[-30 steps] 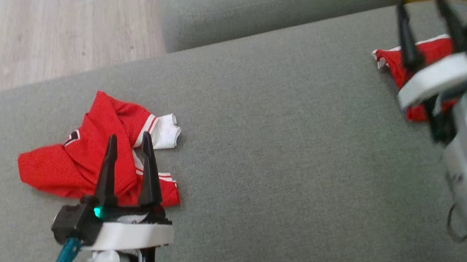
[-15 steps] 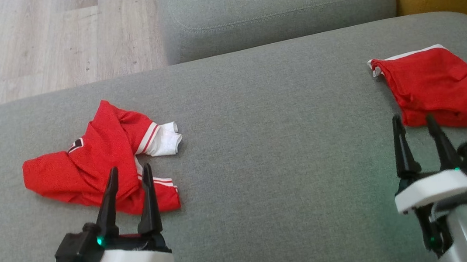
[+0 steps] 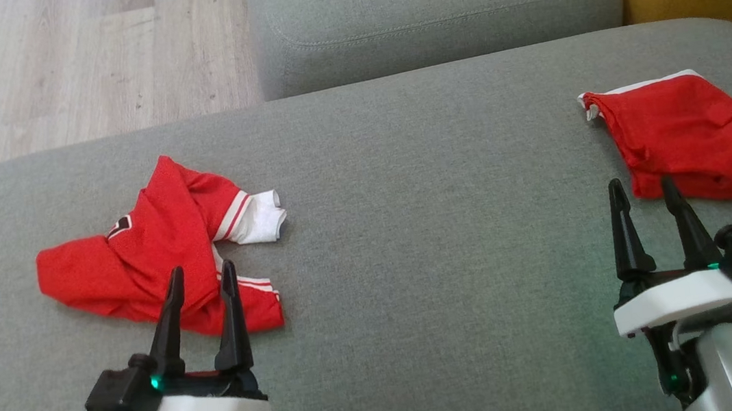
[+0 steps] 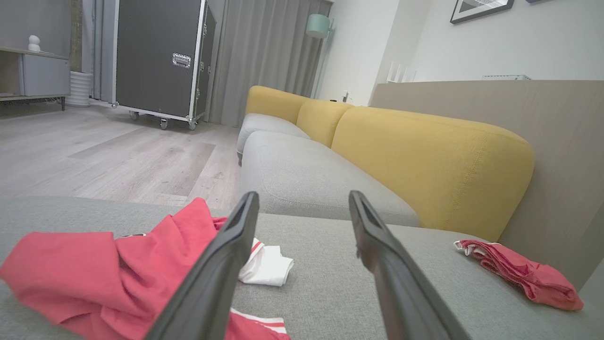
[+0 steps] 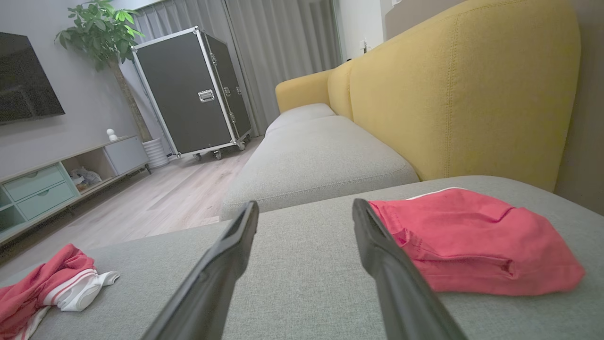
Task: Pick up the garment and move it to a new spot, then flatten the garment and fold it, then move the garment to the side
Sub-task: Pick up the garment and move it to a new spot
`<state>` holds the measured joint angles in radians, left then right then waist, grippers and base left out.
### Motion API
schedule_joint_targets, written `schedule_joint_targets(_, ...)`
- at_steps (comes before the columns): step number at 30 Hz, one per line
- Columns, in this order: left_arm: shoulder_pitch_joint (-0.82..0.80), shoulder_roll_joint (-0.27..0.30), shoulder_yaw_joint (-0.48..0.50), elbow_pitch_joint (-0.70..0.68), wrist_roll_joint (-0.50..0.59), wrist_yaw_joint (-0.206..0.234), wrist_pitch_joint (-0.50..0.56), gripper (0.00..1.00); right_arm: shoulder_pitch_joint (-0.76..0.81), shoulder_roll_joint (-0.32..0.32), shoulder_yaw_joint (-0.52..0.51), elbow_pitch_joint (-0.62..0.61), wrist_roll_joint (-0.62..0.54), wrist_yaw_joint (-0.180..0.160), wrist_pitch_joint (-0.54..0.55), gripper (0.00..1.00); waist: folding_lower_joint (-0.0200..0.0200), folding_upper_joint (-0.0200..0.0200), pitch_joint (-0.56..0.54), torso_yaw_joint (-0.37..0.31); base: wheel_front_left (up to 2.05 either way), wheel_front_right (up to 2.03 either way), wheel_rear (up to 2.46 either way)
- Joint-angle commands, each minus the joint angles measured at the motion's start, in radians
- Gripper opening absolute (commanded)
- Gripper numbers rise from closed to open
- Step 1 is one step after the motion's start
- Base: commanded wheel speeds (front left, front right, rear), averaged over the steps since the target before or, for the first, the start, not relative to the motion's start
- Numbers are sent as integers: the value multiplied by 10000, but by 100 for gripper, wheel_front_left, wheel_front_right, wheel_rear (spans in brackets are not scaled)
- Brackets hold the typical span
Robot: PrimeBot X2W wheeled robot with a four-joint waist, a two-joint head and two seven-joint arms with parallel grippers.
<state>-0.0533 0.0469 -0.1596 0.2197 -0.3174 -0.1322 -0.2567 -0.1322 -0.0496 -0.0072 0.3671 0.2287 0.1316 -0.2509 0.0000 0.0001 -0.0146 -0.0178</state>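
The left gripper (image 3: pixel 201 268) sits at the lower left of the head view, its two dark fingers spread apart and holding nothing. Its tips point at the near edge of a crumpled red jersey (image 3: pixel 105 276), which lies on the left part of a grey sofa seat (image 3: pixel 444 224). In the head view the tips overlap the fabric, but it is hard to tell whether they touch it or hang just above. The jersey is bunched up, with a white cuff and red and white striped trim showing on its right side. In the left wrist view the gripper (image 4: pixel 303 194) frames the seat, with the jersey (image 4: pixel 94 269) low on the left.

The right gripper (image 3: pixel 639 182) is at the lower right, fingers likewise apart and empty, tips just short of red shorts (image 3: pixel 689 134). The shorts lie in a compact, flattish heap near the right end of the seat, well apart from the jersey. In the right wrist view the shorts (image 5: pixel 472 241) lie just beside the right finger.

A yellow backrest (image 5: pixel 448 85) rises behind the shorts. A pale wood floor (image 3: pixel 46 62) lies beyond the seat.
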Motion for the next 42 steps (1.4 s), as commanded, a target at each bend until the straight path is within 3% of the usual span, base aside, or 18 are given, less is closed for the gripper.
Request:
schedule_joint_targets(1, -346, 34, 389, -296, -45, 15, -51, 100, -224, -8, 263, -392, 63, -9, -108, 100, 0, -1, 10, 10, 0, 0, 0)
schedule_joint_targets(13, -360, 34, 435, -156, 117, 17, -51, 100, -118, -7, 489, -431, 119, -9, -108, 100, 0, -1, -80, 442, 0, 0, 0)
schedule_joint_targets(31, 180, 83, 1381, 84, 775, 92, -51, 100, 264, -7, 2606, -40, 955, -9, -108, 100, 0, -1, -733, 3213, 0, 0, 0)
schedule_joint_targets(42, 443, 160, 1617, -1, 906, 73, -51, 100, 326, -7, 3338, -59, 1508, -9, -108, 100, 0, -1, -951, 3961, 0, 0, 0)
